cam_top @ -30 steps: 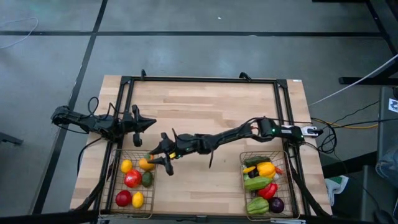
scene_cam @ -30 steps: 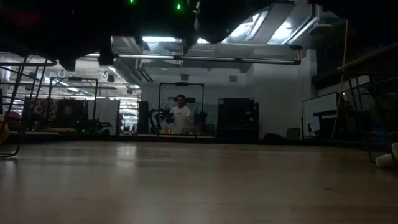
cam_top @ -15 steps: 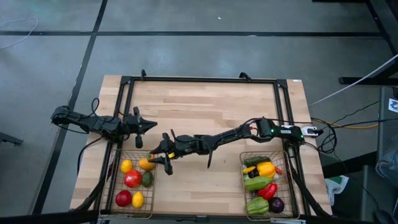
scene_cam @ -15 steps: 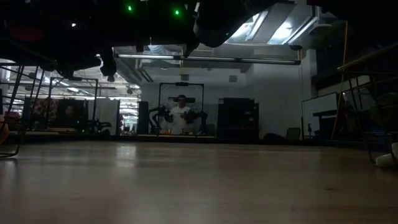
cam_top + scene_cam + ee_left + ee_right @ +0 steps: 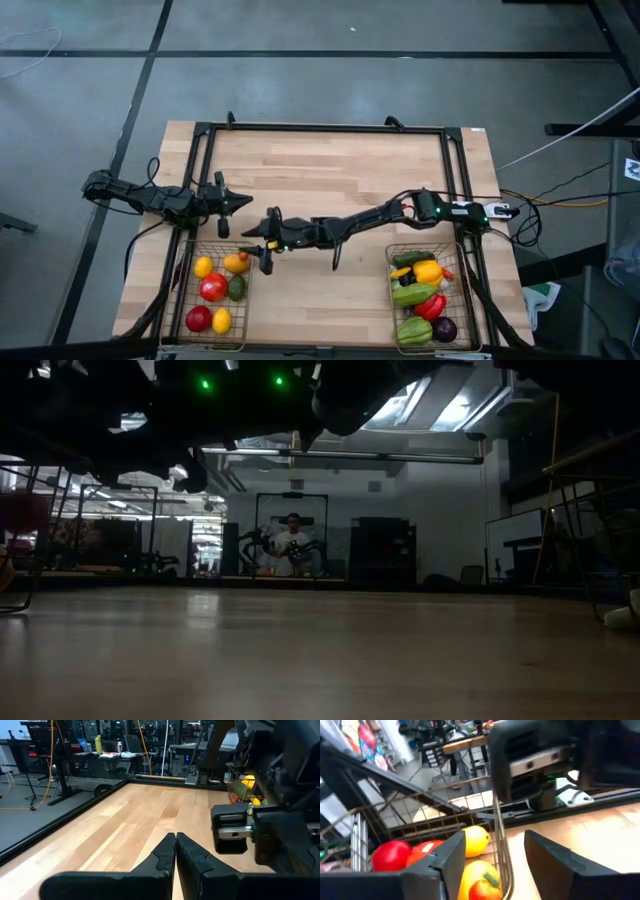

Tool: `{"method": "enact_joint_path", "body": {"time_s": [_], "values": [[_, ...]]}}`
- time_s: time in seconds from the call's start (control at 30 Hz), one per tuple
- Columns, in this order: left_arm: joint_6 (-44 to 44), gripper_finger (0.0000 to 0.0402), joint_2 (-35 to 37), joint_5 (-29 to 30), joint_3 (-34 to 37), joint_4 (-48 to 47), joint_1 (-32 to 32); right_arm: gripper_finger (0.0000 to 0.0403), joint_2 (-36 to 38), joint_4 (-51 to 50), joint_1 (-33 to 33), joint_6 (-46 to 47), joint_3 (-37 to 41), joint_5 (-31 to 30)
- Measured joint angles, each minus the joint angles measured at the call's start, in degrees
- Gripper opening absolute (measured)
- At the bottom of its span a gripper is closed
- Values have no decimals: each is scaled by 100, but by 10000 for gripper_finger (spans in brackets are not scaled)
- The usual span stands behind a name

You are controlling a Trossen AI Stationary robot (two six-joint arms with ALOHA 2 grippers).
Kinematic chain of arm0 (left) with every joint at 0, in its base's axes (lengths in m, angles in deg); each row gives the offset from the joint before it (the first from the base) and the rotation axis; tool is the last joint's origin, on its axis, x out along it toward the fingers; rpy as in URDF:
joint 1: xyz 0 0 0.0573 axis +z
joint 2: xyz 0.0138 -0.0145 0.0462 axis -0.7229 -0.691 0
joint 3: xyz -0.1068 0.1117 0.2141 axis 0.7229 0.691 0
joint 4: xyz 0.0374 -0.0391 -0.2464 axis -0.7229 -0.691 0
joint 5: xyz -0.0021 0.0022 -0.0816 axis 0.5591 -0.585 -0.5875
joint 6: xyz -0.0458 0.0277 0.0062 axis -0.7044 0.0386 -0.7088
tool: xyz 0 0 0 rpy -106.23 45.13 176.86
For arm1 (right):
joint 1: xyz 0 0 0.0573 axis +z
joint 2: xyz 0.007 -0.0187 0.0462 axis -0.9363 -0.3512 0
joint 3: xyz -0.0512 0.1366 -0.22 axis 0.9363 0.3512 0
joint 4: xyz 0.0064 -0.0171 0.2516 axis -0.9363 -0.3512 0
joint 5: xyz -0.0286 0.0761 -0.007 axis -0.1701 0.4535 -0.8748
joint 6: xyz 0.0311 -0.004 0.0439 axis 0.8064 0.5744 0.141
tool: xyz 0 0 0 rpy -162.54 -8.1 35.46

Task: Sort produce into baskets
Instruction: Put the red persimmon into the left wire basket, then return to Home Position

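High view: right end effector [image 5: 262,247] has spread its fingers and drawn back, empty; the orange piece [image 5: 236,263] now lies in the left basket [image 5: 183,300]. Left end effector [image 5: 240,201] clenched, idle.

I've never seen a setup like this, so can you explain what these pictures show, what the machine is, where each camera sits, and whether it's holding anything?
This is a robot with two dark arms working at a wooden table. One camera looks straight down, one sits at table-top height looking into the room, and one rides on each wrist.

Two wire baskets sit on the near edge. The left basket holds red, yellow, orange and green toy fruit; the right basket holds toy vegetables.

The right gripper reaches across to the left basket's rim, its fingers open with nothing between them; an orange piece lies in the basket just beside it. The left gripper waits shut and empty behind the left basket.
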Motion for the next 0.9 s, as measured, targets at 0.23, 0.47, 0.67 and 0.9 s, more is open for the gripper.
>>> {"method": "enact_joint_path", "body": {"time_s": [0.23, 0.47, 0.67, 0.9], "values": [[0, 11, 0, 0, 0, -2, 0, 205, 2, 45, -4, 145, 0, 338], [-2, 11, 0, 0, 0, -2, 0, 204, 85, 173, -13, -13, 7, 871], [-2, 11, 0, 0, 0, -2, 0, 204, 635, -332, -15, -603, 0, 1351], [-2, 11, 0, 0, 0, -3, 0, 204, 1401, -2318, -11, -1213, 4, 1144]]}}
